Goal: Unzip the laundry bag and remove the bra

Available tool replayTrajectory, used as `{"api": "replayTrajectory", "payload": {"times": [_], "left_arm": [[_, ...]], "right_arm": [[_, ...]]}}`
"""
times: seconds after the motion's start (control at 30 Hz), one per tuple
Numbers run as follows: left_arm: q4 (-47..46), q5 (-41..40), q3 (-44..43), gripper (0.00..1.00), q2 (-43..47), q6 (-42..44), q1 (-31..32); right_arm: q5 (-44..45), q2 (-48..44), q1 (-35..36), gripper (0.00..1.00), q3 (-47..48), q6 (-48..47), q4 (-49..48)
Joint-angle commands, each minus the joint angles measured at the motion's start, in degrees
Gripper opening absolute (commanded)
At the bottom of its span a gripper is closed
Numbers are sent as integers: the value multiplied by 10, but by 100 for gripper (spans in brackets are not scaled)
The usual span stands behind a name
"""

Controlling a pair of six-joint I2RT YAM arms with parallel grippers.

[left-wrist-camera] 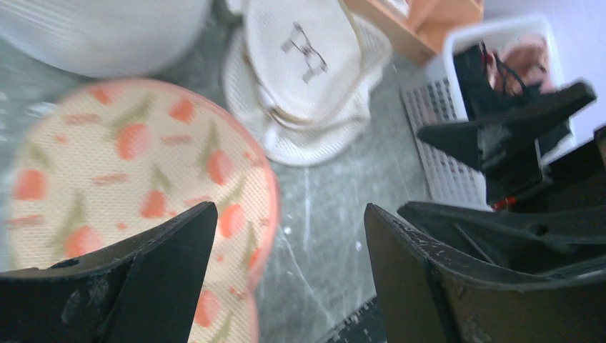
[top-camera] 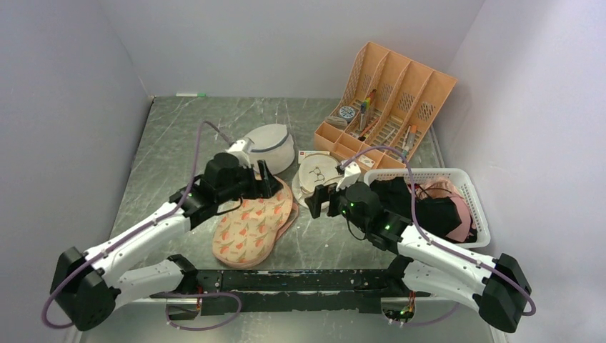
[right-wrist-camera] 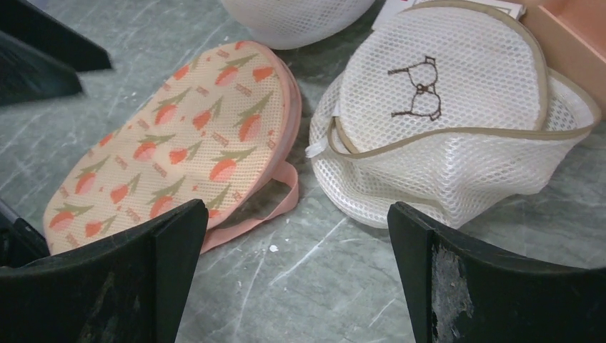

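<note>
Nearest, at the lower centre of the top view, the laundry bag [top-camera: 251, 227] lies flat on the table [top-camera: 171, 143]. It looks like light, limp mesh fabric that would fold and slide across the smooth surface rather than resist a pull. In the right wrist view a strip of its pink edging curls loose at the bag's lower right edge, which suggests the zip is at least partly undone. I cannot make out the zip pull. That firmer pink rim is the best place to take hold, with the other arm pinning the printed face down.

The left gripper [left-wrist-camera: 289, 214] is spread wide over the bag's upper end and pinches nothing. The right gripper [right-wrist-camera: 296, 211] is likewise spread wide and empty, just right of the bag.

Further back, mid-frame, lie the round cream bag [right-wrist-camera: 443, 78] and the white dome bag [top-camera: 275, 146].

At the right, a black garment with thin straps, which I take to be the bra [top-camera: 439, 214], lies in the white basket [top-camera: 477, 207] among pink clothes. It is soft and light, and its straps could snag on the lattice walls, so the cup fabric is the safer place to grip it.

Farthest, at the upper right, leans the orange organiser [top-camera: 400, 86].
</note>
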State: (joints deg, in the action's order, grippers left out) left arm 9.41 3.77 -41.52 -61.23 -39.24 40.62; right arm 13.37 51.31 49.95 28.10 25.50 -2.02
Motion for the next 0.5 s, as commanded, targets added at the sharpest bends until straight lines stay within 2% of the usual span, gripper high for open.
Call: {"api": "replayTrajectory", "payload": {"times": [0.0,0.13,0.3,0.47], "left_arm": [[72,-71,-15,87,37,59,-56],[117,-96,-49,87,93,107,-115],[162,-172,-156,88,138,170,-120],[171,-178,-288,88,170,247,-120]], "right_arm": [[16,11,-14,100,-1,-9,12],[85,-15,-36,100,47,-26,110],[183,-65,-44,100,131,-36,227],[240,-115,-43,100,269,-70,310]]}}
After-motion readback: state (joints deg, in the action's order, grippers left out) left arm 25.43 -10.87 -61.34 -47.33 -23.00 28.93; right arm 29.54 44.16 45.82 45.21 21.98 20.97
